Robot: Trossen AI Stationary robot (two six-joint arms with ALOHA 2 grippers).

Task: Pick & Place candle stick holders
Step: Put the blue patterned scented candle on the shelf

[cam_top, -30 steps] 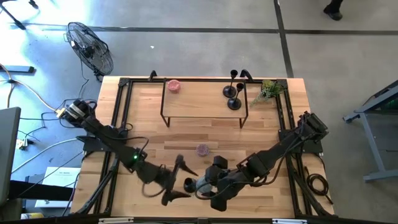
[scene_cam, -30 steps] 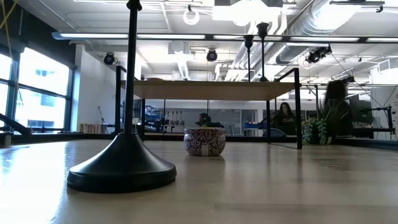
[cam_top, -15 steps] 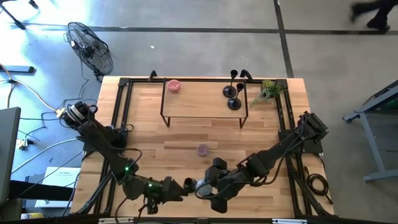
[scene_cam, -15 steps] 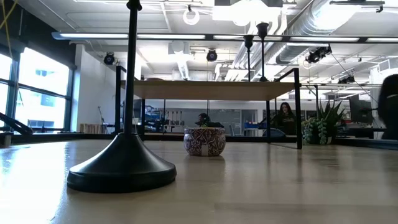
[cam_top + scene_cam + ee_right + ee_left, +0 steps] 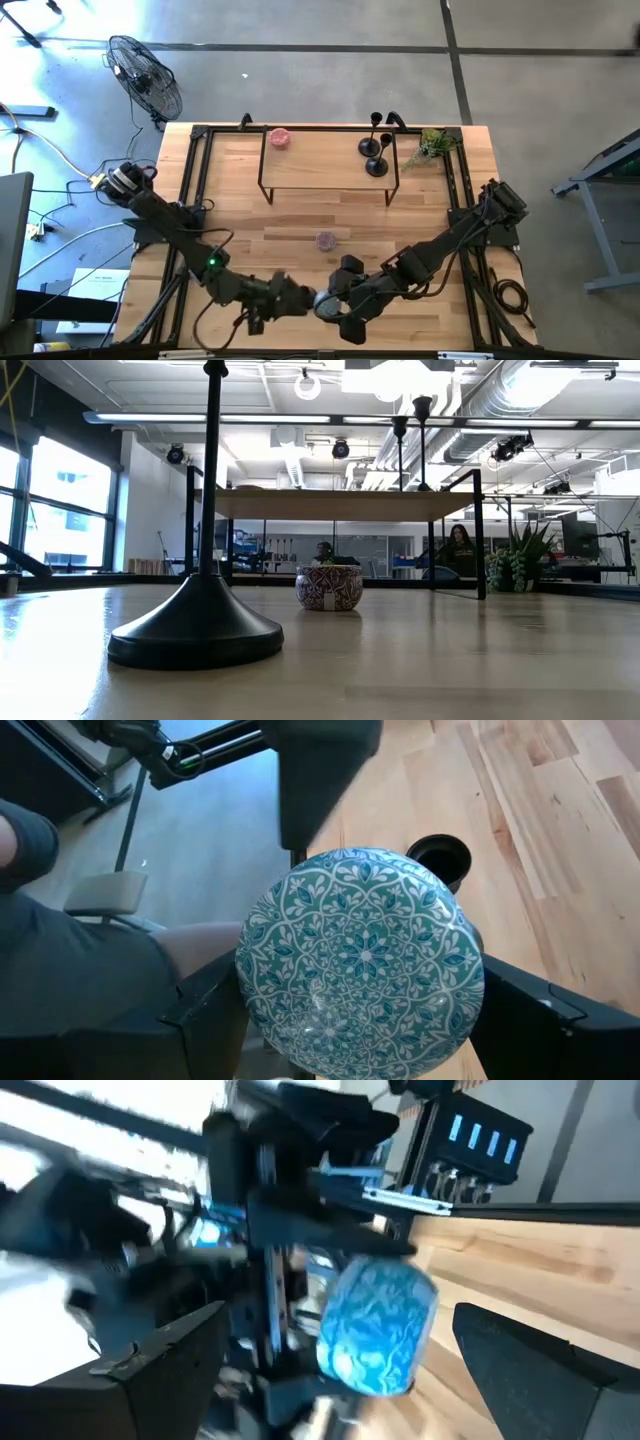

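Two black candle stick holders point(image 5: 375, 158) stand on the raised shelf at the table's far side; they also show in the low view point(image 5: 411, 420). A third holder stands on its domed base point(image 5: 195, 632) near the table's near edge, and its cup shows from above in the right wrist view point(image 5: 440, 860). My right gripper point(image 5: 330, 302) is shut on a round teal patterned tin point(image 5: 362, 962) beside it. My left gripper point(image 5: 296, 298) is open and empty. It points at the tin point(image 5: 378, 1325), and the third holder is hidden under it in the high view. My right gripper holds the teal tin by its round side wall point(image 5: 258, 982), pinched between the two fingers. The fingers slant down from the table's right side. The tin's patterned lid faces up, and the tin sits above the third holder's cup.
A small purple patterned tin point(image 5: 326, 240) sits mid-table, also in the low view point(image 5: 329, 588). A pink tin point(image 5: 279, 138) sits on the shelf's left end. A potted plant point(image 5: 432, 147) stands at the far right corner. Black frame rails point(image 5: 195, 190) run along the table's sides.
My left arm has shifted a little toward the table's near edge. Its gripper has turned about and now points toward the table's right, at the tin in my right gripper. My right gripper has kept still with the tin.
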